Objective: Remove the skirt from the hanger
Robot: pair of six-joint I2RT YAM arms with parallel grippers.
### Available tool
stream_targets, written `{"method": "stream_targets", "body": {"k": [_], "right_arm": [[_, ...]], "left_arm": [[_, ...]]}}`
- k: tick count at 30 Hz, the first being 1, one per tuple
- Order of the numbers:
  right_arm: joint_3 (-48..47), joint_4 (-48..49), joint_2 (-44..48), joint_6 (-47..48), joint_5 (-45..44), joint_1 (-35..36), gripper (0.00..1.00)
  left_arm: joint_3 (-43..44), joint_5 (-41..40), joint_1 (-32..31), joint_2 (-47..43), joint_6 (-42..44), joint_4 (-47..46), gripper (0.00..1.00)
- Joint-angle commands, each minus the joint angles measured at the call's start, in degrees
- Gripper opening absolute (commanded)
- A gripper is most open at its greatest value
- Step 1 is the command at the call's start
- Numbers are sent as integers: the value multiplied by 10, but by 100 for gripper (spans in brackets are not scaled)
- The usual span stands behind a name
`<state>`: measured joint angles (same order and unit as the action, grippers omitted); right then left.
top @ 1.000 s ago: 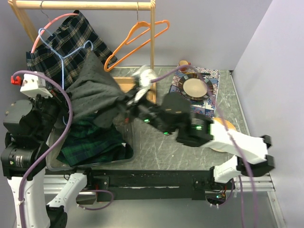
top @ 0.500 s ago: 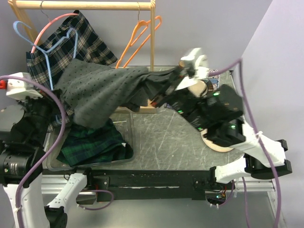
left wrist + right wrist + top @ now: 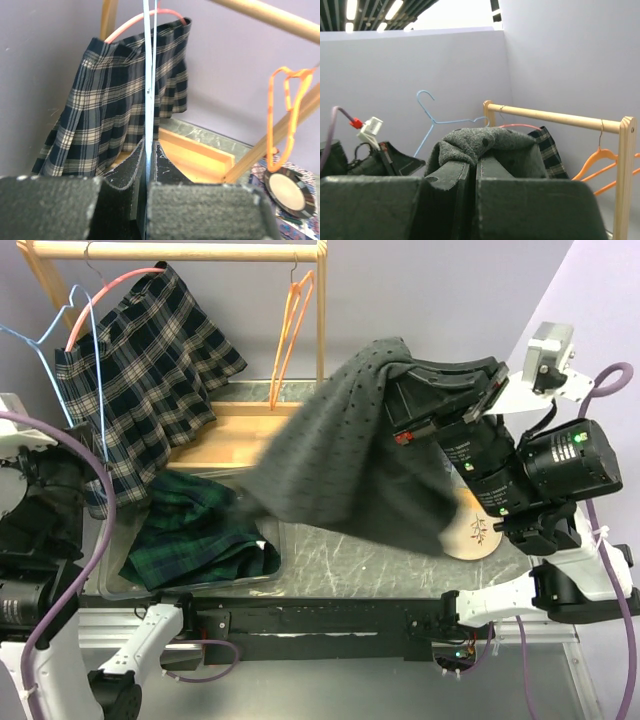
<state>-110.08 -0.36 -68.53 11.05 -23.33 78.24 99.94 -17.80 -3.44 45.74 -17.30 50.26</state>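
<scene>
The grey dotted skirt [image 3: 340, 465] hangs in the air right of centre, free of the hanger, and my right gripper [image 3: 405, 375] is shut on its top edge. The right wrist view shows that fabric bunched over the closed right gripper [image 3: 475, 162]. The thin blue wire hanger [image 3: 75, 325] stands bare at the far left. In the left wrist view my left gripper [image 3: 148, 150] is shut on the hanger [image 3: 148, 75], whose wire runs straight up from the pads.
A navy plaid skirt [image 3: 150, 360] on a pink hanger and an orange hanger [image 3: 290, 330] hang from the wooden rail [image 3: 180, 252]. A clear bin [image 3: 115, 585] at the front left holds a green plaid skirt [image 3: 200, 530]. A wooden disc [image 3: 480, 530] lies under the right arm.
The right gripper has pulled the grey skirt right and up, clean off the blue hanger. The left arm has drawn the hanger further left. The orange hanger has swung.
</scene>
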Motion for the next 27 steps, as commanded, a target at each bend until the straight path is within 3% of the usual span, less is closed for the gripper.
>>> {"method": "stream_targets", "body": {"k": [1, 4, 9, 15, 18, 25, 27], "right_arm": [[-59, -37, -71, -8, -35, 1, 0], [-90, -51, -114, -19, -88, -1, 0], [-51, -9, -148, -91, -16, 1, 0], [-138, 26, -272, -189, 28, 1, 0], [-70, 82, -277, -242, 38, 1, 0], [207, 177, -222, -342, -5, -37, 0], [231, 167, -232, -357, -15, -50, 0]], "left_arm": [[25, 57, 2, -20, -8, -52, 1], [36, 70, 2, -26, -31, -84, 1], [81, 101, 1, -14, -57, -100, 1], [113, 72, 2, -22, -96, -111, 1], [126, 76, 2, -23, -91, -108, 1], [118, 37, 1, -14, -56, -84, 1], [141, 41, 2, 18, -53, -50, 1]]}}
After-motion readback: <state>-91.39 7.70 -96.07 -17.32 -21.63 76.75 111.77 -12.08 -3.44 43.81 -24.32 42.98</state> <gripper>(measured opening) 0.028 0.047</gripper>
